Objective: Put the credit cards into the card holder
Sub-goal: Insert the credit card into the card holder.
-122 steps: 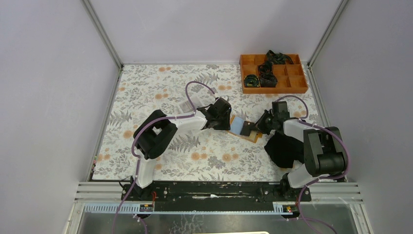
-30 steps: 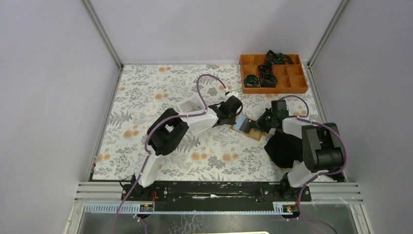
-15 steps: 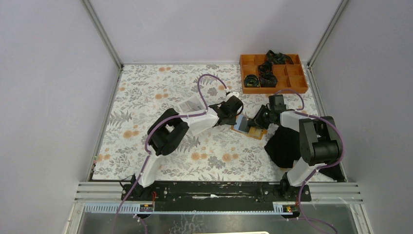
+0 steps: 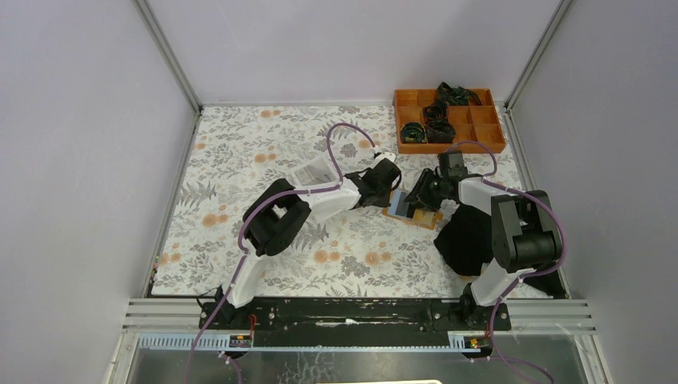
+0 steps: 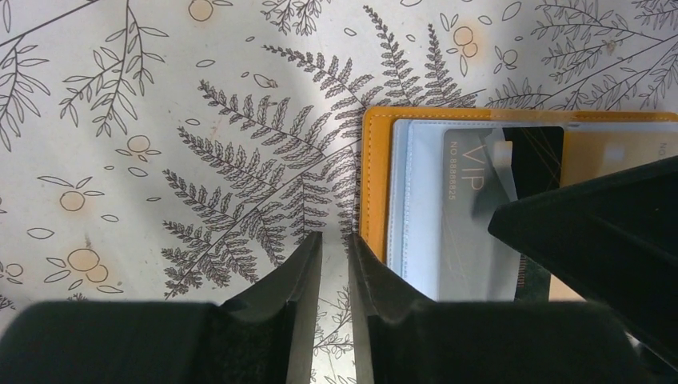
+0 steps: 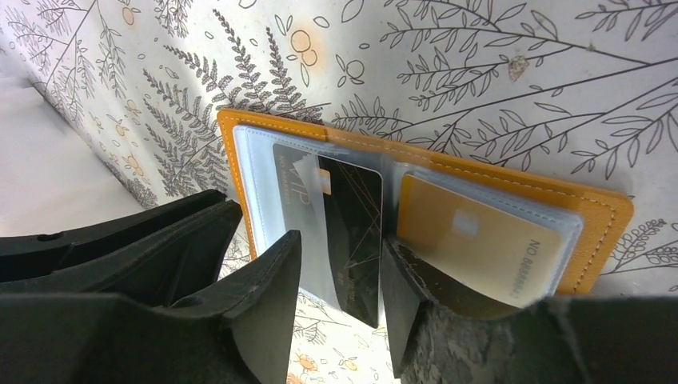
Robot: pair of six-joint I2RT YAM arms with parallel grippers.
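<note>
We see the right gripper (image 6: pixel 342 244) wide above the card holder's (image 6: pixel 596 212) black VIP card (image 6: pixel 352 208); left gripper (image 5: pixel 333 238) narrow, empty.

Bright, even light, soft shadows; faint glare on the card holder (image 5: pixel 376 184) sleeves; near jaws blurred.

A: What place is this?
B: A lab robot cell: lilac panels (image 4: pixel 360 48) and aluminium posts (image 4: pixel 170 58) wall in the floral table (image 4: pixel 240 144); a black mounting rail (image 4: pixel 352 310) runs along the table's near edge.
</note>
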